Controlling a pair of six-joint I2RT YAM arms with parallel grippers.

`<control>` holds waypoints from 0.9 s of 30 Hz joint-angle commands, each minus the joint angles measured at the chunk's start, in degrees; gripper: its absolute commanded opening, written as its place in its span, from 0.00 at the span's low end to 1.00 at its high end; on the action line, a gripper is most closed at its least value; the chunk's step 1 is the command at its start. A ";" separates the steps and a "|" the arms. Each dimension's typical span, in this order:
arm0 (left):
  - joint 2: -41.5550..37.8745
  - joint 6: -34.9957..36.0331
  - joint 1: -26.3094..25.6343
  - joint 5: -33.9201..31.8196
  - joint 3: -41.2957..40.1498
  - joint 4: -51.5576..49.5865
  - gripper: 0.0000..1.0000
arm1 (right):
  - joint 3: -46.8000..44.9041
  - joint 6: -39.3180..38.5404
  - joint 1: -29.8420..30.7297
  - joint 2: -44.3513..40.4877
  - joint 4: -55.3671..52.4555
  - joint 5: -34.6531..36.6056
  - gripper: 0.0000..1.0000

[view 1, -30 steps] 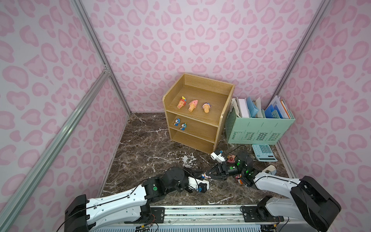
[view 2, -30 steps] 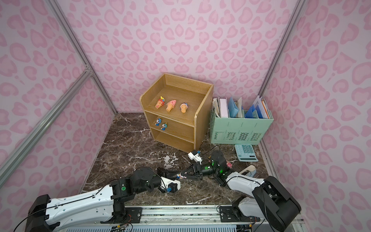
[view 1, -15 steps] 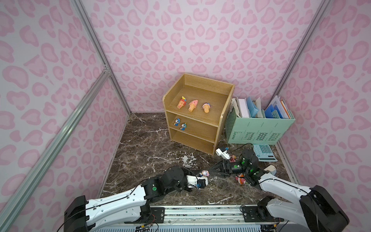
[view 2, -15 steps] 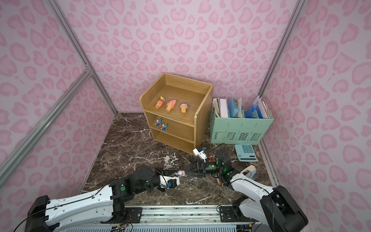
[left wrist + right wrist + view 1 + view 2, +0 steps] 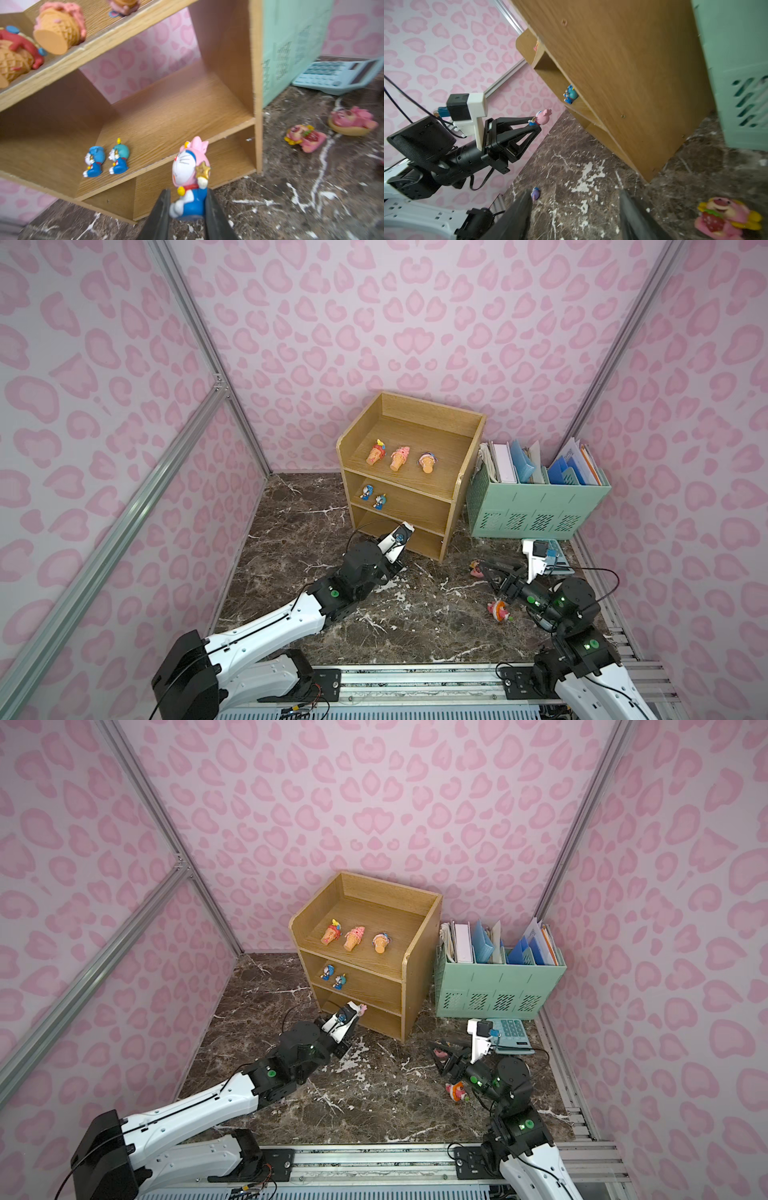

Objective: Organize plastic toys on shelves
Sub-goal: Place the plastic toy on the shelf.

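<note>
My left gripper (image 5: 188, 205) is shut on a blue-white toy with a pink hood (image 5: 190, 170), held just in front of the lower tiers of the oak shelves (image 5: 415, 485). The same toy (image 5: 362, 1009) peeks out past the wrist camera in a top view. Three orange cone toys (image 5: 400, 457) lie on the top tier. Two blue characters (image 5: 373, 496) lie on the middle tier. My right gripper (image 5: 575, 193) is open over the floor, empty, beside two pink toys (image 5: 475, 568) (image 5: 498, 610). A small purple toy (image 5: 535, 193) lies near one finger.
A mint file organizer (image 5: 536, 506) full of papers stands right of the shelves. A mint calculator (image 5: 509, 1033) lies in front of it, close behind my right wrist. Pink walls close in the marble floor; a metal rail (image 5: 415, 680) runs along the front.
The two grippers met at the floor's middle. The right one opened and drew back to the right. The left one carried the pink-hooded toy up to the shelves.
</note>
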 commanded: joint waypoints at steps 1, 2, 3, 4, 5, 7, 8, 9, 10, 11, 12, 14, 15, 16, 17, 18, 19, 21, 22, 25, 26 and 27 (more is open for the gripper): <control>4.55 -1.49 0.48 -4.46 3.12 4.39 0.27 | 0.63 -3.96 -3.25 -0.89 -2.54 1.93 0.68; 6.27 -1.10 0.63 -5.32 3.83 5.73 0.28 | 0.49 -3.90 -4.38 -0.66 -2.11 0.74 0.68; 7.67 -0.72 0.89 -5.95 4.40 6.87 0.28 | 0.33 -3.83 -5.24 -0.26 -1.65 -0.37 0.68; 9.25 -0.03 1.19 -6.21 4.80 8.29 0.28 | 0.03 -3.57 -6.24 0.09 -0.97 -1.58 0.68; 10.84 0.22 1.62 -6.64 5.14 9.89 0.28 | -0.24 -3.20 -7.07 0.35 -0.34 -2.62 0.68; 13.61 0.77 2.45 -8.27 6.06 11.96 0.29 | -0.68 -2.75 -8.00 0.39 0.47 -3.79 0.68; 14.90 1.30 2.70 -9.26 6.48 12.99 0.29 | -0.60 -2.73 -8.21 0.25 0.51 -4.01 0.68; 15.84 1.54 3.12 -9.86 6.68 14.06 0.30 | -0.54 -2.81 -8.30 0.24 0.43 -4.09 0.68; 16.74 1.55 3.69 -9.77 6.79 14.89 0.30 | -0.55 -2.90 -8.42 0.13 0.33 -4.13 0.68; 17.56 1.26 4.26 -9.29 7.15 15.34 0.30 | -0.53 -2.93 -8.46 0.11 0.25 -4.19 0.68; 18.24 0.67 4.77 -8.74 7.53 15.34 0.31 | -0.63 -2.90 -8.51 0.03 0.16 -4.26 0.68; 19.94 -0.18 5.64 -8.14 8.51 15.35 0.31 | -0.72 -2.96 -8.55 -0.15 0.22 -4.37 0.68; 20.68 -0.30 5.91 -7.96 8.69 15.62 0.31 | -0.78 -2.90 -8.66 -0.10 0.16 -4.30 0.68; 21.45 -0.60 6.15 -7.96 8.94 15.79 0.31 | -0.78 -3.01 -8.59 -0.23 0.14 -4.33 0.68; 22.17 -1.03 6.45 -7.65 9.29 15.62 0.31 | -0.71 -3.00 -8.61 -0.23 0.02 -4.32 0.68; 22.73 -1.33 6.75 -7.56 9.57 15.33 0.31 | -0.73 -2.99 -8.67 -0.19 -0.04 -4.31 0.68; 23.35 -1.68 6.96 -7.54 9.83 15.19 0.31 | -0.66 -3.12 -8.72 -0.27 -0.26 -4.28 0.68; 24.39 -2.08 7.38 -7.31 9.95 15.29 0.32 | -0.60 -3.33 -8.81 -0.27 -0.53 -4.41 0.68; 24.86 -2.36 7.57 -7.15 10.16 15.32 0.32 | -0.63 -3.34 -8.77 -0.36 -0.68 -4.37 0.68; 25.98 -2.79 7.97 -7.36 10.96 14.47 0.33 | -0.68 -3.48 -8.89 -0.50 -1.03 -4.37 0.68; 26.16 -2.99 8.04 -7.42 11.16 14.05 0.34 | -0.64 -3.56 -8.94 -0.62 -1.15 -4.43 0.68; 26.29 -3.25 8.04 -7.53 11.18 13.65 0.35 | -0.65 -3.54 -8.94 -0.71 -1.19 -4.43 0.68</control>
